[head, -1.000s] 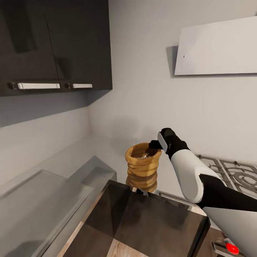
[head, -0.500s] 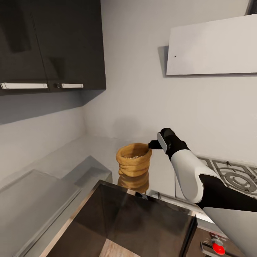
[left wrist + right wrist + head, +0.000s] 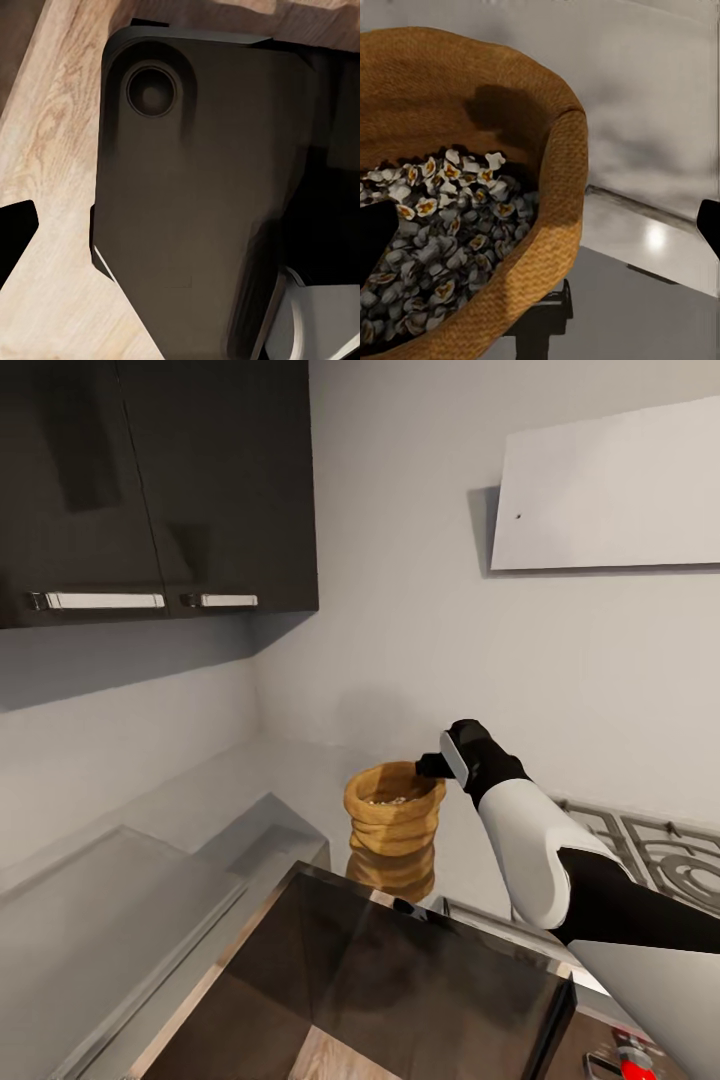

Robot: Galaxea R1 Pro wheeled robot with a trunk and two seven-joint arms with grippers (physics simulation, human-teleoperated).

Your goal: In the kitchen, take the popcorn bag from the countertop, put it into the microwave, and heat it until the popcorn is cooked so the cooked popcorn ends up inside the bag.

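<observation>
Open around the rim of the popcorn bag, my right gripper sits at its right-hand edge in the head view, dark fingers wide apart on either side of the rolled brim. In the right wrist view one fingertip is inside the sack, the other outside, w/ the woven wall between them, but it's not clamped on the bag, wide open.

Popcorn fills the bag's bottom: whitish-beige pieces w/ yellow-brown centres, heaped up to the inner finger.

Bag is upright on the glossy grey countertop; its reflection shows just below it.

Vs 0.5 s ago: whole head view has swung, so camera moved, not the scene. Gripper now reaches further over the bag's opening, no grip yet; bag reads slightly right in frame, same as cabinets and the white panel.

Near edge of the head view: dark glass door, lying open towards me, wood floor reflected in it. Stove grates to the right behind my forearm. Dark wall cabinets upper left, white panel on the wall upper right.

Left gripper: left wrist view has a dark robot panel over wood floor; fingers' state I can't tell.
</observation>
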